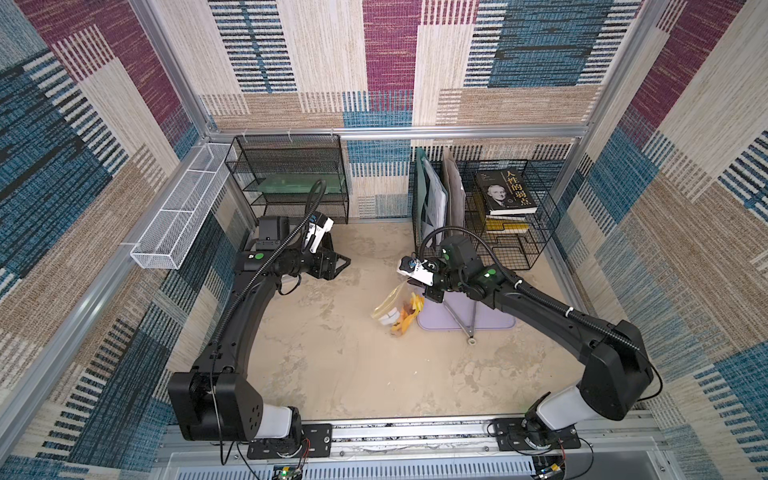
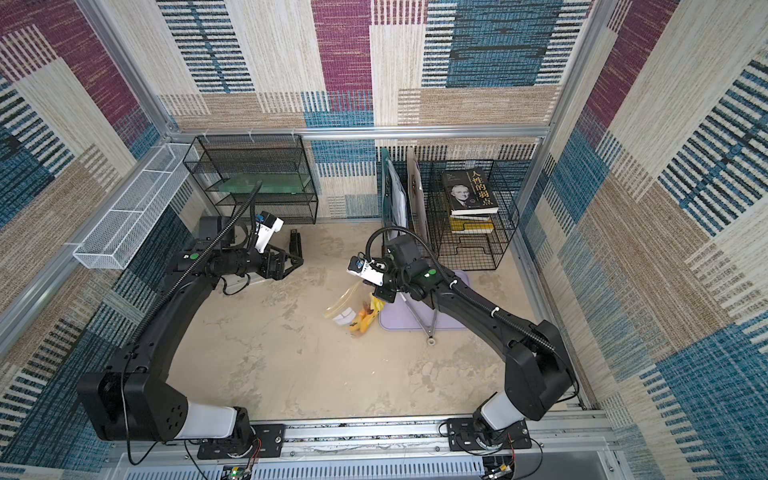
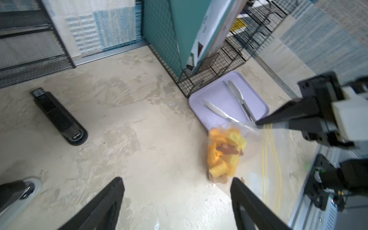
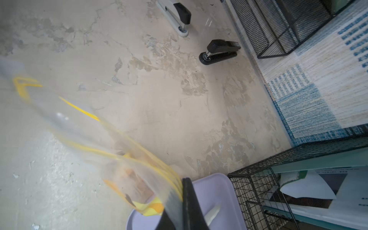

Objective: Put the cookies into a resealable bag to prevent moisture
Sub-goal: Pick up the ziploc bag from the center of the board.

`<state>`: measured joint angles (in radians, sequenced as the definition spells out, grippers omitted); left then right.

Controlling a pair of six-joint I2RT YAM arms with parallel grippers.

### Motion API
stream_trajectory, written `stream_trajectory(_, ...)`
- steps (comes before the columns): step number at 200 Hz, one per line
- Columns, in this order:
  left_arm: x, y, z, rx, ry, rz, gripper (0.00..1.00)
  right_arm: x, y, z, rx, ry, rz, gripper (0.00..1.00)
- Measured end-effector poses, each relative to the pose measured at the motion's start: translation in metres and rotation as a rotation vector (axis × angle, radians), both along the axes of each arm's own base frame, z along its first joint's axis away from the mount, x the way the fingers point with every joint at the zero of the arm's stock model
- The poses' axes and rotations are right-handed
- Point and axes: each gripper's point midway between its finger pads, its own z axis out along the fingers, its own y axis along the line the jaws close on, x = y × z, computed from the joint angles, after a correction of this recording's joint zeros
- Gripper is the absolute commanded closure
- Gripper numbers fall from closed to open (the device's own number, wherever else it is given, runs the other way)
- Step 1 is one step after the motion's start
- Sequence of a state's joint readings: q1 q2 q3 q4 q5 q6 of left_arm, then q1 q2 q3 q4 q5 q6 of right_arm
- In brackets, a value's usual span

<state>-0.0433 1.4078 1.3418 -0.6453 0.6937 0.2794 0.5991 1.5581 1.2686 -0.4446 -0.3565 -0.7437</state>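
Observation:
The resealable bag point(image 1: 390, 305) point(image 2: 345, 307) is a clear pouch with yellow print. It hangs slanted beside the lilac tray, and I cannot tell whether its low end touches the table. The cookies point(image 3: 223, 153) point(image 1: 409, 313) point(image 4: 139, 187), orange-yellow with a few dark brown ones, lie bunched inside it. My right gripper point(image 4: 183, 183) point(image 1: 417, 286) point(image 3: 258, 122) is shut on the bag's upper edge. My left gripper point(image 3: 177, 180) point(image 1: 338, 262) is open and holds nothing. It stands well to the left of the bag.
The lilac tray point(image 1: 490, 320) point(image 3: 256, 93) carries metal tongs point(image 3: 239, 99). A black stapler point(image 3: 59, 117) point(image 4: 219, 51) and a grey one point(image 4: 175, 16) lie near the left gripper. At the back stand a black mesh rack point(image 1: 291, 178) and a wire basket of books point(image 1: 507, 216).

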Motion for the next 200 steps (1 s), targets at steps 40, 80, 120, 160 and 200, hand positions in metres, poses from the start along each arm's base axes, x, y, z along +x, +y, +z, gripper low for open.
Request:
stream_trajectory(40,-0.039,-0.030,-0.013,0.011,-0.068,-0.166,0.08,0.010,0.008,-0.017,-0.034,0.127,0.018,1.00)
stream_trajectory(80,-0.078,-0.064,-0.032,0.025,-0.104,-0.292,0.07,0.017,0.002,-0.023,0.008,0.265,-0.114,1.00)
stream_trajectory(120,-0.100,-0.096,-0.050,0.033,-0.128,-0.380,0.05,0.018,0.000,-0.022,0.053,0.351,-0.212,1.00)
stream_trajectory(160,-0.111,-0.117,-0.071,0.061,-0.152,-0.395,0.05,0.018,-0.006,-0.020,0.084,0.409,-0.288,1.00)
stream_trajectory(200,-0.096,-0.121,-0.095,0.116,-0.157,-0.325,0.20,0.019,-0.012,-0.019,0.101,0.435,-0.325,1.00)
